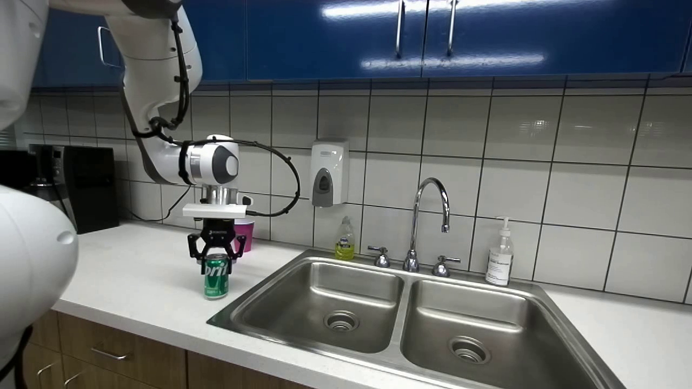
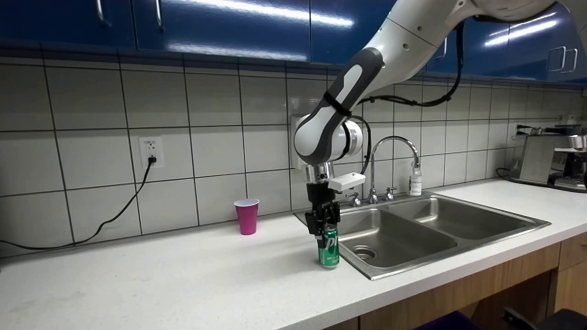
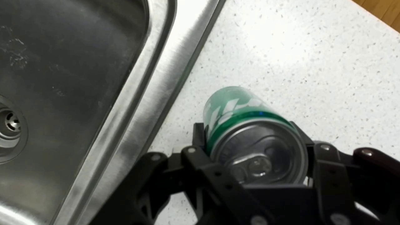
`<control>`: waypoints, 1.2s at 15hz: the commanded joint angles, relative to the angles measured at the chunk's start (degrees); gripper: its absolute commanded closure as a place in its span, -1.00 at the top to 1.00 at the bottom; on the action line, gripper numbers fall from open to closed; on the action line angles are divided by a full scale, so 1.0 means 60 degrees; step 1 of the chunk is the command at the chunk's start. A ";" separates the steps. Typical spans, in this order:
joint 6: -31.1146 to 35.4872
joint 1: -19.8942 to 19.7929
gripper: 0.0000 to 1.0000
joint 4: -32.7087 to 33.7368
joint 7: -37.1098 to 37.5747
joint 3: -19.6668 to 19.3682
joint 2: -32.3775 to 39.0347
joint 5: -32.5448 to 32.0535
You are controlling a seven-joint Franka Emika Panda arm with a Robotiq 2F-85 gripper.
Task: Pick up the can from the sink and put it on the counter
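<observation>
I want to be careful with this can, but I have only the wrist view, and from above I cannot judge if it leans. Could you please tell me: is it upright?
Observer: Yes, in both exterior views the can looks upright.
Operator: Thank you. Does something else stand on the counter?
Observer: Yes, a pink cup stands apart from the can, close to the tiled wall.
Operator: And what rises at the back of the sink?
Observer: A chrome faucet with a curved neck.
</observation>
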 commanded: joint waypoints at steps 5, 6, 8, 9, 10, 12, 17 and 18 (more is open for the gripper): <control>0.0187 -0.0004 -0.23 -0.0076 0.0350 0.0048 0.0003 -0.0252; 0.0191 -0.0006 -0.23 -0.0086 0.0349 0.0047 0.0002 -0.0251; 0.0162 -0.0001 0.70 -0.0100 0.0389 0.0037 -0.0014 -0.0262; 0.0166 0.0000 0.79 -0.0113 0.0401 0.0034 -0.0021 -0.0274; 0.0161 -0.0003 0.91 -0.0152 0.0429 0.0039 -0.0067 -0.0253; 0.0132 -0.0017 1.00 -0.0217 0.0450 0.0057 -0.0179 -0.0192; -0.0041 -0.0075 1.00 -0.0450 0.0483 0.0079 -0.0702 -0.0043; -0.0065 -0.0073 1.00 -0.0523 0.0513 0.0078 -0.0851 -0.0047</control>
